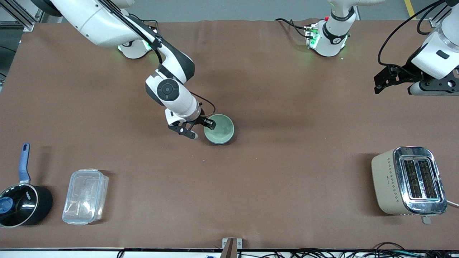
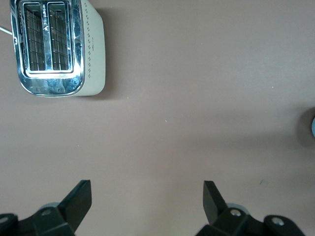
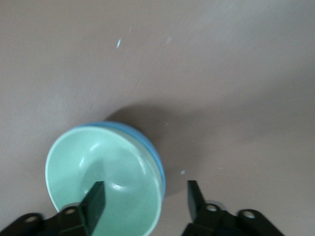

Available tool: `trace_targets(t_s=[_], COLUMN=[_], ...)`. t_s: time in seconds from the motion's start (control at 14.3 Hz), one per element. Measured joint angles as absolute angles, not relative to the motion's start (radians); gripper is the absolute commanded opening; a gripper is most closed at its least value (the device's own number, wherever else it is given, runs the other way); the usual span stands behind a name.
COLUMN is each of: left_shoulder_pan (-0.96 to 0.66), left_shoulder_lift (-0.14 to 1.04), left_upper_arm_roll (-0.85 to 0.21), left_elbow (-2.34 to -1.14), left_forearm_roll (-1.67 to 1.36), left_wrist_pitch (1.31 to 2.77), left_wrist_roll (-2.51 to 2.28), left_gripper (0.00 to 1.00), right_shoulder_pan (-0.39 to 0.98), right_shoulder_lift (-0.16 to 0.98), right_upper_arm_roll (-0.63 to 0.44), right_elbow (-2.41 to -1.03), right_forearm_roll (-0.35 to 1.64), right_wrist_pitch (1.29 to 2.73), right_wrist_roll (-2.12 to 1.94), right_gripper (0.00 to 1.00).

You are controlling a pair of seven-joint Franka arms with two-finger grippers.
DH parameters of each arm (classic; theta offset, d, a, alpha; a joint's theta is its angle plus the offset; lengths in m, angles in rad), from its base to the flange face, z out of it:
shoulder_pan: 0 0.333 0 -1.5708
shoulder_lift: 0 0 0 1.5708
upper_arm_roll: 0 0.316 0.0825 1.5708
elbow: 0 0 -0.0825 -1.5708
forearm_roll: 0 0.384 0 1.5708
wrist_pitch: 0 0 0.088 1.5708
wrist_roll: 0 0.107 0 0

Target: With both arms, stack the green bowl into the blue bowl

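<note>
1. Black fingers of my right gripper (image 3: pixel 143 199) stand spread astride the rim of one green bowl (image 3: pixel 106 179), nested in one blue bowl (image 3: pixel 147 142) mid-table.
2. My left gripper (image 2: pixel 147 199) waits, spread, over bare table.
3. One toaster (image 1: pixel 408 181), one saucepan (image 1: pixel 21 204), one clear container (image 1: pixel 85 196) stand nearer the camera.

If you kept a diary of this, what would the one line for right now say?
stack: pale green bowl nested in blue bowl | right tool: open, straddling the rim | left tool: open, waiting above brown table
</note>
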State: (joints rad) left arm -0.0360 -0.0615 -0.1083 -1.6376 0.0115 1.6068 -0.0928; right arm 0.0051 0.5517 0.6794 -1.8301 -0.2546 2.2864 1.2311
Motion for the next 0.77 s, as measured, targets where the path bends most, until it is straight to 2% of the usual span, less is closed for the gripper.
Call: trace_targets(t_s=[0.21,0.63,0.77], left_shoulder_pan=[-0.036,-0.035,-0.035], left_shoulder_lift=[-0.061,-0.052,-0.051], left_upper_arm_roll=[-0.108,-0.108,-0.108], left_elbow=[-1.638,-1.637,-1.637], left_forearm_roll=[0.011,0.012,0.012], left_wrist_pitch=[1.611,1.628,1.628], left_wrist_roll=[-0.093,-0.092,-0.092], left_gripper=[1.00,1.00,1.00], right_shoulder_pan=[-0.014,-0.045,-0.043], right_shoulder_lift=[0.468,0.235,0.159], right_upper_arm_roll=[0.656,0.451,0.384], right_elbow=[-1.672,-1.633,-1.633], right_forearm_roll=[-0.272,-0.265,-0.203], right_wrist_pitch=[2.010,1.824,1.768], right_wrist_roll=[1.138,0.761,0.657], right_gripper=[1.00,1.00,1.00])
